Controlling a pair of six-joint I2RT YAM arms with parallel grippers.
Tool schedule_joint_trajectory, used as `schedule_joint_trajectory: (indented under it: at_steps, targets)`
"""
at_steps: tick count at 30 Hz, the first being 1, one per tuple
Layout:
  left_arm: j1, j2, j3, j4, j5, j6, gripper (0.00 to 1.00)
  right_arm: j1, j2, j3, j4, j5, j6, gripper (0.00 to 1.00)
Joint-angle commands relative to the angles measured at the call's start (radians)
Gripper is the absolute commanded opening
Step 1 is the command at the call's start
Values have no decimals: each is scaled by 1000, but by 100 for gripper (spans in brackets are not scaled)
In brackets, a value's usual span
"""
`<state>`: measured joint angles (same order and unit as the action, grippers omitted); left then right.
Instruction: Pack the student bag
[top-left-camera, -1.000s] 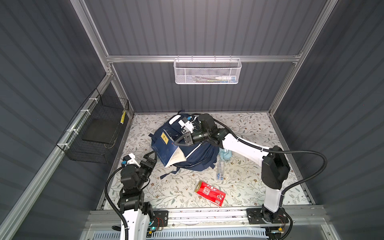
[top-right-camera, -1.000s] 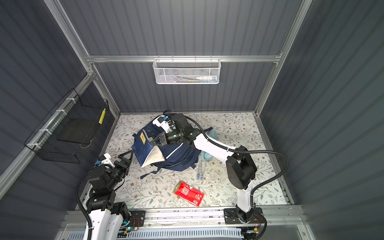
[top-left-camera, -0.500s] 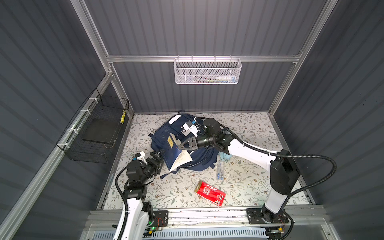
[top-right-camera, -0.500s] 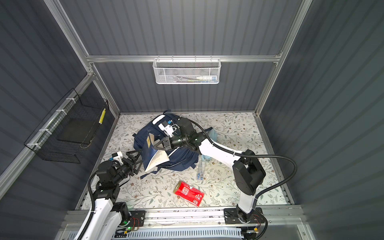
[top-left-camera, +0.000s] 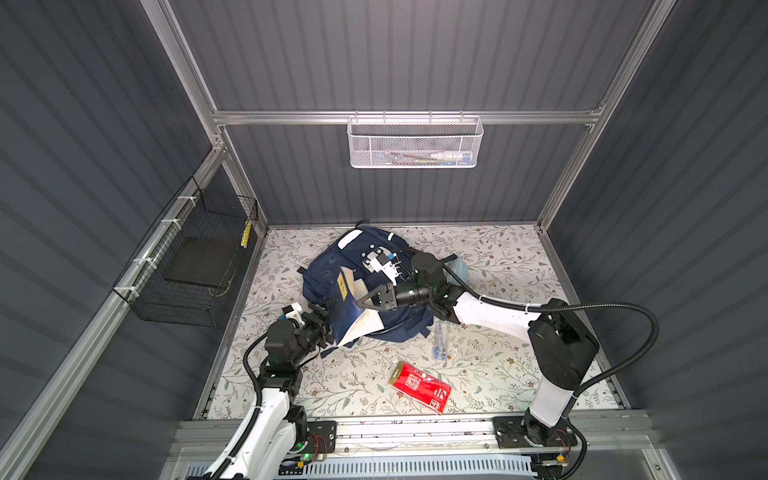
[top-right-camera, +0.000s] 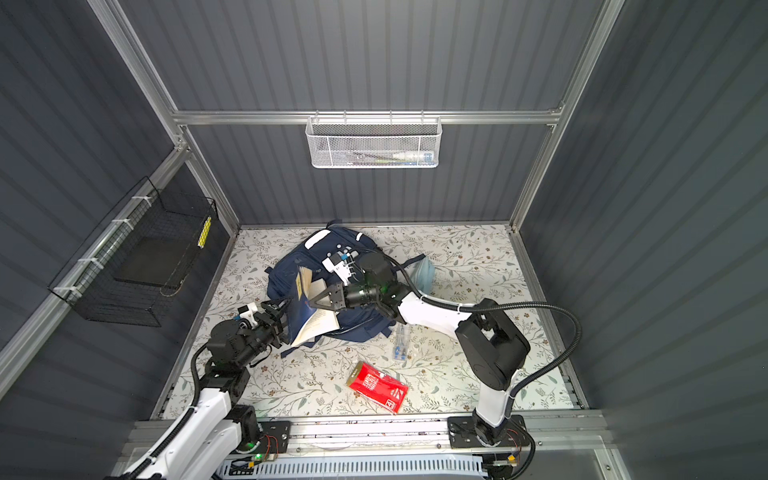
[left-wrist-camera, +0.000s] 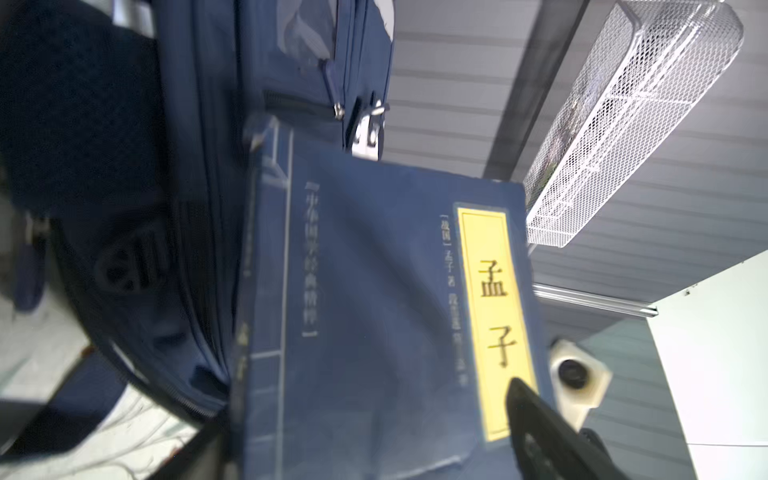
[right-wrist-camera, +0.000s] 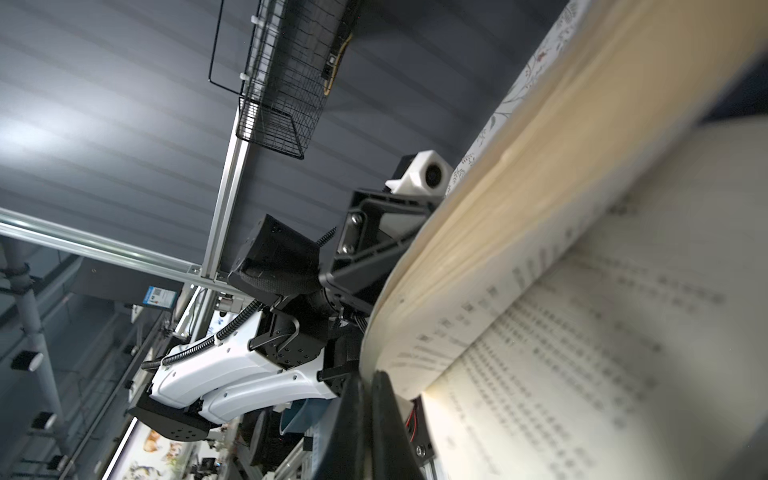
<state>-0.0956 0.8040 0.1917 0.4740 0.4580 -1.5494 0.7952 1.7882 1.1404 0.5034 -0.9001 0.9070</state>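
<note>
The left gripper (top-left-camera: 327, 321), jaws spread, should close squarely on the splayed blue book (top-left-camera: 347, 311) before the right gripper (top-left-camera: 362, 302), pressed together among its pages, feeds it into the student bag (top-left-camera: 328, 270).

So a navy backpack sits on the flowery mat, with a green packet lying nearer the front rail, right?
Not quite: the packet is red, not green; both top views show it. The navy backpack does sit on the flowery mat, farther back.
</note>
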Motion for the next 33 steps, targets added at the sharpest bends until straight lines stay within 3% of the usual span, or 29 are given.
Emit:
schedule_joint_trajectory:
  at_steps: [1,5,7,11,14,17,18,20,21,24,30,33]
  targets:
    - [-18,91,28,140,81,-66,100,-2,-3,-28,130,-19,37,0]
    - [-45,129,-29,236,66,-123,100,-19,-3,-73,107,-2,5,0]
    - [-60,116,-44,271,27,-99,88,-29,16,-109,85,16,-3,0]
    - [-97,66,47,47,6,52,65,-46,70,-204,132,21,47,0]
    - [-100,66,75,-45,4,100,35,-48,88,-230,108,12,34,0]
    - [-102,94,86,-76,15,125,19,-51,70,-248,27,41,-18,0]
    - [-102,105,92,-79,23,137,14,-53,60,-253,-5,54,-35,3]
    - [-103,114,105,-82,31,157,0,-67,32,-272,-32,62,-44,28]
    - [-104,115,128,-112,37,183,0,-76,9,-291,-37,71,-47,37]
    - [-113,102,202,-193,54,268,0,-120,-77,-344,-98,107,-92,54]
    - [-182,118,335,-284,52,416,0,-194,-239,-339,-261,136,-308,71]
    - [-235,154,366,-237,42,428,0,-213,-262,-341,-150,109,-276,77]
